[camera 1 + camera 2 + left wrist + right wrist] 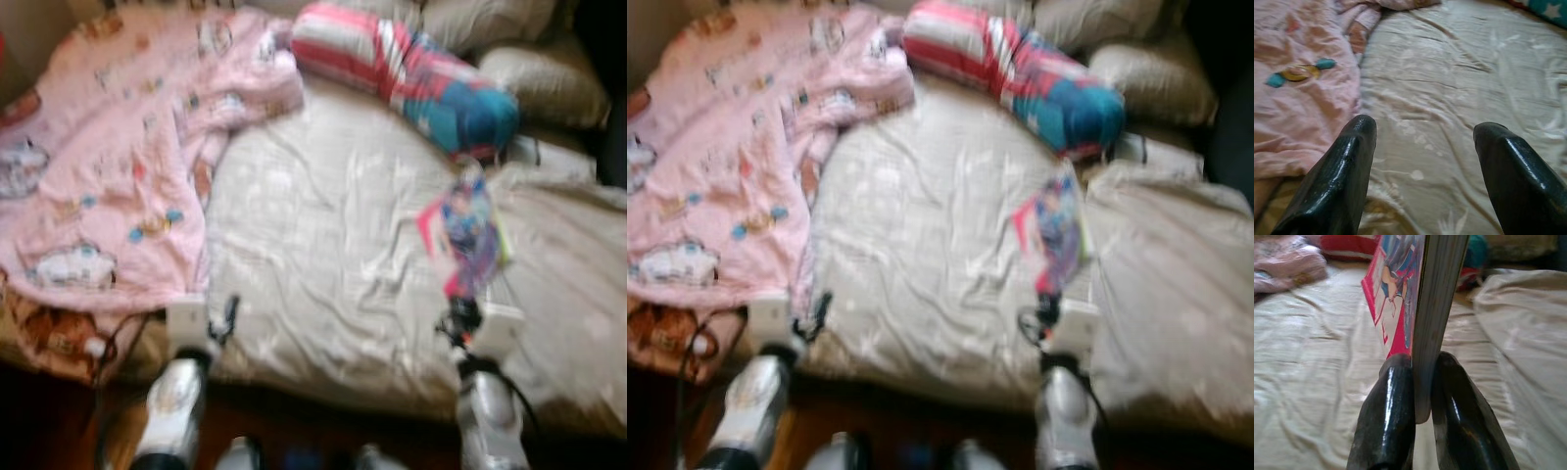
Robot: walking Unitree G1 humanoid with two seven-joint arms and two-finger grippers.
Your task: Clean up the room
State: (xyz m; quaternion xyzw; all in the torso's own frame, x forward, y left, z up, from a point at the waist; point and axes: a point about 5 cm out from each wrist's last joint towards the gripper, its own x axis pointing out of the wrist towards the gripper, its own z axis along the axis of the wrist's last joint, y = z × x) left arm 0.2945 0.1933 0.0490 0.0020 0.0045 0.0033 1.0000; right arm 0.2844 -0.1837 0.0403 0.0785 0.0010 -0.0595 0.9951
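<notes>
A thin book [465,230] with a pink and blue picture cover stands on edge above the cream bed sheet [323,245], right of the middle. My right gripper [1422,377] is shut on the book's [1418,298] lower edge, page block between the two black fingers [1388,416]. My left gripper [1422,139] is open over the sheet, beside the edge of a pink printed blanket [108,157] that covers the bed's left side. Nothing lies between its fingers [1342,171].
A striped red, white and blue bolster [402,69] lies across the head of the bed, with beige pillows [539,83] behind it. A rumpled cream duvet [578,294] covers the right side. Dark floor [49,421] runs along the bed's near edge.
</notes>
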